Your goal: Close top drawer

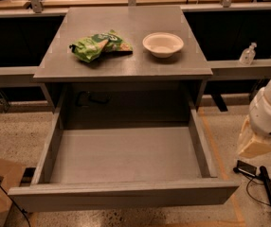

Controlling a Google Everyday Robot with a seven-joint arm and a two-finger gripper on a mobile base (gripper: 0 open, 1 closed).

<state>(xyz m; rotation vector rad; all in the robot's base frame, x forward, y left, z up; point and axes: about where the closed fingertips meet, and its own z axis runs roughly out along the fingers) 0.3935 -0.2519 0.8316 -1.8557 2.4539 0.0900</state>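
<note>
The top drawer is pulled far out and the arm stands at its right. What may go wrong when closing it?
1. The pincer is in view, right of the top drawer, so a push may land off-centre and skew it.
2. A hard shove may shake the bowl and green bag on the tabletop.

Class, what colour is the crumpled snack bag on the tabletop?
The snack bag is green, camera view; gripper in frame.
</note>
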